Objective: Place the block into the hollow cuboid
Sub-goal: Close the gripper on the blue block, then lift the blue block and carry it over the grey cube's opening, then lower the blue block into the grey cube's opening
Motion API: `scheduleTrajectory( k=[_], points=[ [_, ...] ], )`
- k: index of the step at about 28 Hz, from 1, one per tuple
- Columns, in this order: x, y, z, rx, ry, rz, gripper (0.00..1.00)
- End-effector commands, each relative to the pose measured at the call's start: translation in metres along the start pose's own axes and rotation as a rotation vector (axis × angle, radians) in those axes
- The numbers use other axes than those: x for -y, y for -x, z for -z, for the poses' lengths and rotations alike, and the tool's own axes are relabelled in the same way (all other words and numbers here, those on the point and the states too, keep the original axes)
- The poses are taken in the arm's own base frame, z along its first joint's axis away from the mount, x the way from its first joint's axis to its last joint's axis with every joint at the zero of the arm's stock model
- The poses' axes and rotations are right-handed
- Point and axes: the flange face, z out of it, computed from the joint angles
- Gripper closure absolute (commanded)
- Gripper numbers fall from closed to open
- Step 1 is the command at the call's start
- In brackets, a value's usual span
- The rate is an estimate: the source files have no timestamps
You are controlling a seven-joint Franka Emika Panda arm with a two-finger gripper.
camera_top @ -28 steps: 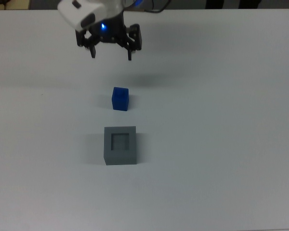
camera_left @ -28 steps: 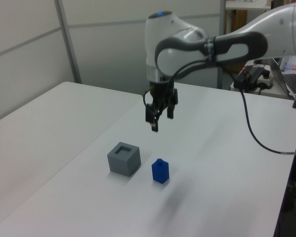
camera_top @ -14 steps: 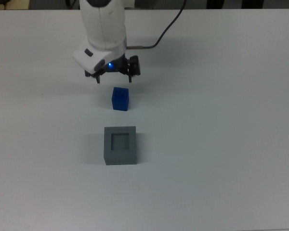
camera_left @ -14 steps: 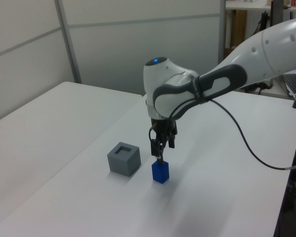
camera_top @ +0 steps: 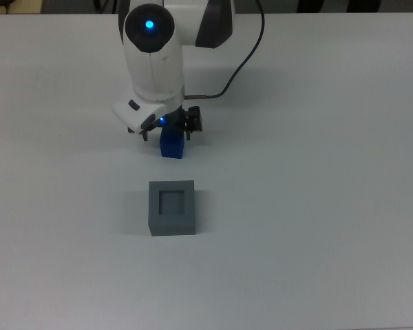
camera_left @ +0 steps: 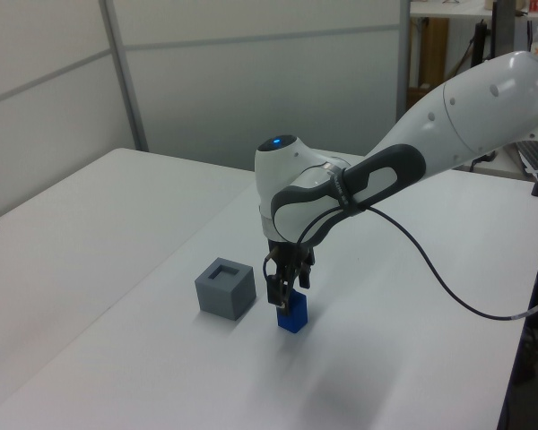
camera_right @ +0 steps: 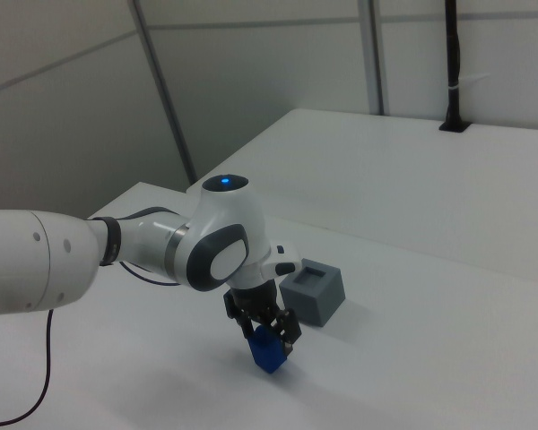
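Note:
The blue block [camera_top: 172, 147] stands on the white table, with its top partly hidden under the arm's hand in the top view. My gripper [camera_top: 167, 133] is lowered over it and open. One dark finger sits on each side of the block, and I see no contact. The grey hollow cuboid [camera_top: 172, 227] sits a short way below the block in the top view, its square recess empty. In the left view the gripper [camera_left: 283, 292] hangs over the block [camera_left: 294, 318], just right of the cuboid [camera_left: 217, 300]. The right view shows the block [camera_right: 269, 352] beneath the gripper [camera_right: 267, 331], with the cuboid [camera_right: 312, 294] behind.
The white table [camera_top: 316, 206] carries only these two objects. A black cable [camera_top: 241, 62] trails from the arm across the top view's upper middle. Wall panels and a metal post stand behind the table in the left view.
The arm has come almost straight down. The gripper now straddles the blue block. Neither the block nor the cuboid has moved.

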Motion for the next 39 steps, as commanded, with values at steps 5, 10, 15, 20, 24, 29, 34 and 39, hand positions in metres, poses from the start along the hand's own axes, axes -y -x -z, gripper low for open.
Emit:
scheduleTrajectory(
  k=[5, 10, 15, 20, 24, 29, 34, 39],
  points=[
    [0.005, -0.003, 0.008, -0.028, -0.005, -0.043, 0.65],
    [0.011, -0.002, 0.017, -0.034, -0.008, -0.054, 0.94],
    [0.012, -0.003, 0.046, -0.039, -0.009, -0.043, 1.0],
    [0.011, -0.025, 0.097, -0.082, -0.006, 0.01, 1.0],
    [0.01, -0.041, 0.122, -0.143, 0.003, 0.097, 1.0],
    [0.004, -0.057, 0.126, -0.175, 0.013, 0.121, 1.0],
    [0.005, -0.082, 0.118, -0.223, 0.016, 0.134, 1.0],
    [0.005, -0.093, 0.111, -0.295, 0.016, 0.117, 1.0]
  ],
)
